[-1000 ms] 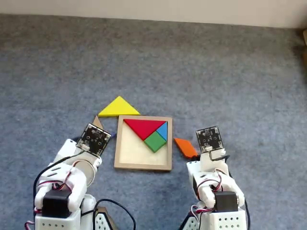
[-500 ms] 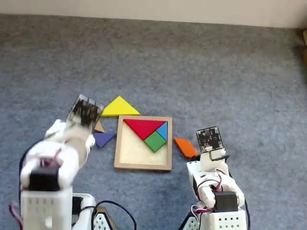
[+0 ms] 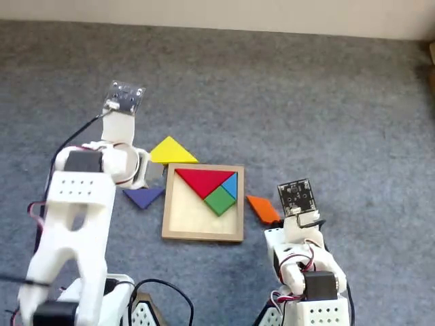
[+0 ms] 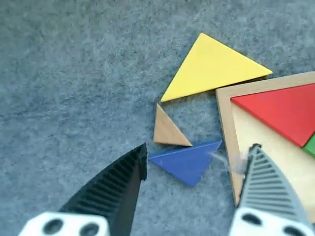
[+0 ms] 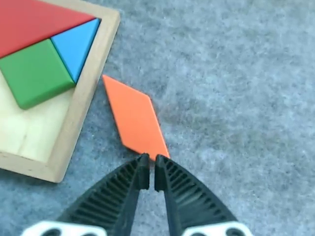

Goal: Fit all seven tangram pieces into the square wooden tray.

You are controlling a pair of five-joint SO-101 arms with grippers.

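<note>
While the left gripper (image 4: 198,150) hangs over the grey carpet (image 3: 326,102) with its fingers spread wide and nothing between them, a dark blue wooden triangle (image 4: 186,160) lies flat directly beneath the gap, one tip close to the left rim of the square wooden tray (image 4: 224,123). A small tan wooden triangle (image 4: 167,132) sits just beyond it, one corner touching the blue piece, and a large yellow wooden triangle (image 4: 211,66) lies on the carpet beside the tray's far left corner. Inside the tray, a large red wooden triangle (image 3: 202,180) runs along the far edge, a small light blue wooden triangle (image 3: 231,185) fills the far right corner, and a green wooden square (image 3: 219,200) rests against both; the remaining floor is bare pale wood. The right gripper (image 5: 150,160) is clenched on nothing, its tips hanging at the near corner of an orange wooden parallelogram (image 5: 135,118), which lies flat on the carpet just right of the tray, apart from the rim.
</note>
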